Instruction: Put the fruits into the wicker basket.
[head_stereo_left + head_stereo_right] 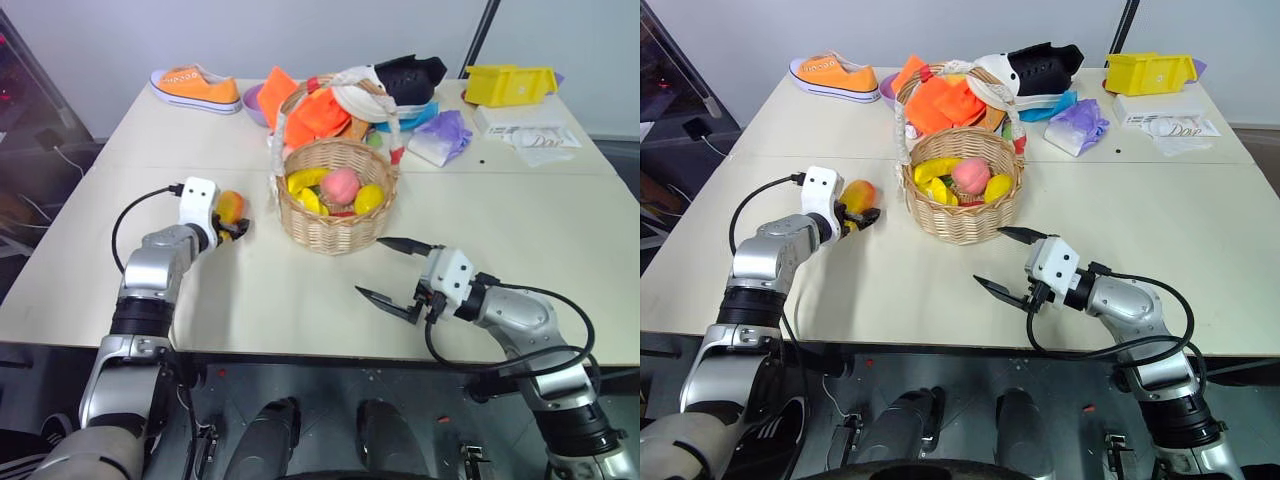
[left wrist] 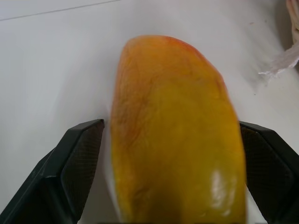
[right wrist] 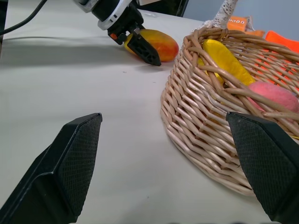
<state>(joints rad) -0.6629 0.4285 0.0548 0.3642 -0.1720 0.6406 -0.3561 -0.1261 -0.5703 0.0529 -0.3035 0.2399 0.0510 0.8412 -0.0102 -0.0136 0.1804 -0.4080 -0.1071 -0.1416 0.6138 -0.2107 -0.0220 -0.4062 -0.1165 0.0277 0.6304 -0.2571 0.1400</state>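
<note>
**Mia:** Orange canvas sneaker (image 1: 195, 88) with a white sole, far back on the left of the big white bench (image 1: 500, 220). What is nearer to us?

**Tom:** The left claw (image 1: 235, 228). Its two black fingers (image 2: 74, 163) are apart, one on each side of the oval yellow-orange mango (image 1: 231, 205) with the red blush.

**Mia:** Is it squeezing the mango?

**Tom:** Not that I can see. A thin gap shows by one finger. The other finger is right at the skin. The mango lies on the bench, just to the left of the round tan wicker basket (image 1: 335, 225), and not touching it.

**Mia:** What is in the basket?

**Tom:** The round pinkish-red peach (image 1: 340, 185) sits in the middle. A yellow banana (image 1: 305, 180) is on its left and a small yellow lemon (image 1: 368, 198) on its right. The tall handle with white and red wrap goes up over them.

**Mia:** And behind the basket?

**Tom:** A heap of bright orange cloth (image 1: 318, 112).

**Mia:** Now the other side.

**Tom:** The right claw (image 1: 372, 266) hangs over the bench just in front of the basket. Its fingers are spread wide and hold nothing.

**Mia:** Anything far right?

**Tom:** A yellow plastic bin (image 1: 510, 85) at the back corner.
</note>
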